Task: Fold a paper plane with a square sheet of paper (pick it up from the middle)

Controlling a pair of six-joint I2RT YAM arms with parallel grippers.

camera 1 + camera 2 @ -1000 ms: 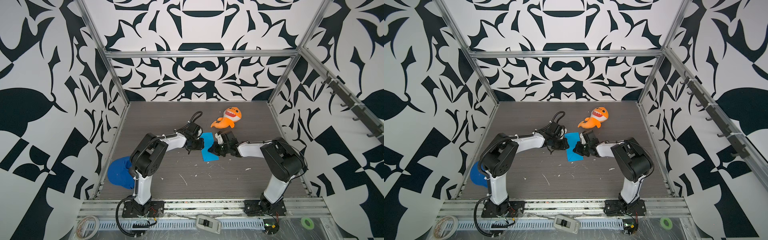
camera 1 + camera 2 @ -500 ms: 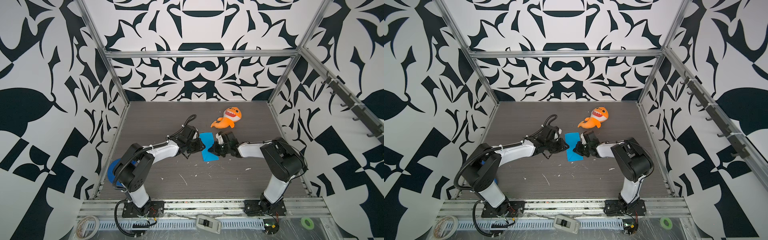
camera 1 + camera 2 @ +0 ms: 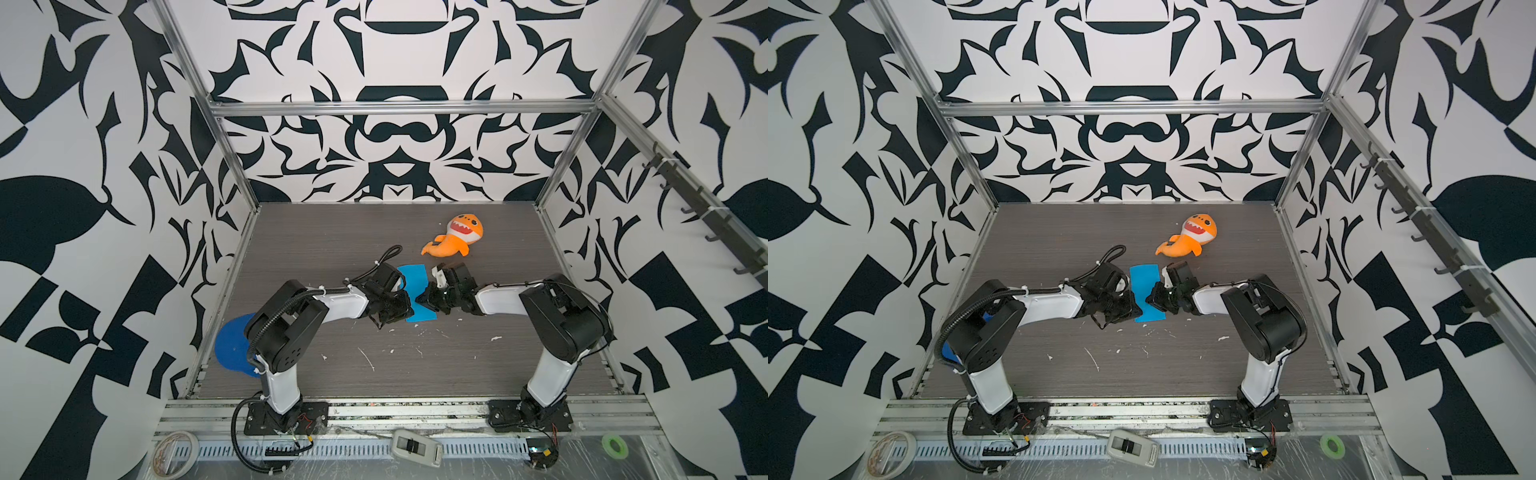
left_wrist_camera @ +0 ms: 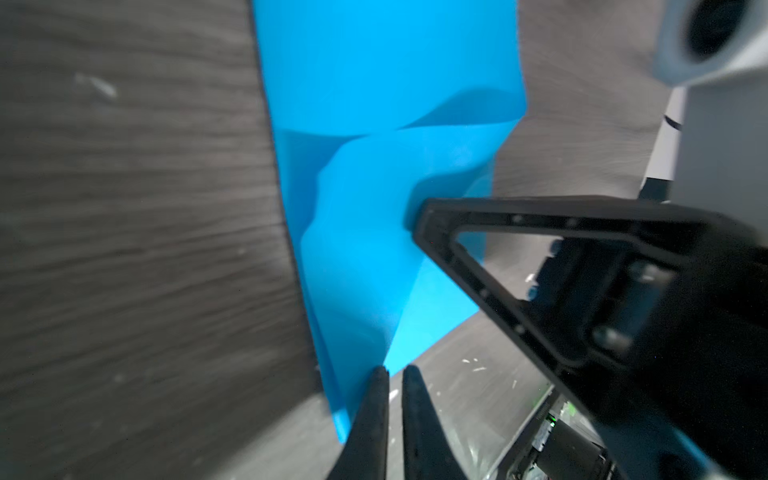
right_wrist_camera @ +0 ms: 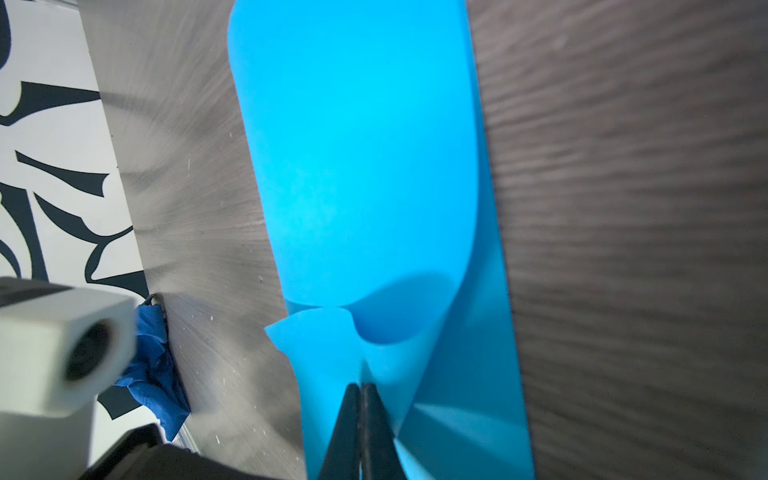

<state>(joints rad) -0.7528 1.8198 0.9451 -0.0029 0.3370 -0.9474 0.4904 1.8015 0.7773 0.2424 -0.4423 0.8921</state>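
A: Where is the square sheet of paper (image 3: 413, 276)?
B: On the grey table (image 3: 332, 245), near its middle, between the two grippers in both top views. It shows as a narrow bright blue strip running away from the arm bases. The orange shark plush (image 3: 457, 237) lies near its far end but apart from it.
A: Is it flat?
B: Not wholly. In the right wrist view an upper layer curls up off the layer beneath, and the left wrist view shows a rumpled flap too.
A: What about the right gripper (image 5: 360, 388)?
B: Its jaws are pressed together on a raised fold of the paper, with no gap between them.
A: And the left gripper (image 4: 392, 374)?
B: Its tips stand almost together, with a thin slit between them, right at the sheet's edge. Whether paper sits in that slit I cannot tell.
A: Anything else?
B: A dark blue crumpled cloth item at the table's left edge, partly behind the left arm, well apart from the sheet
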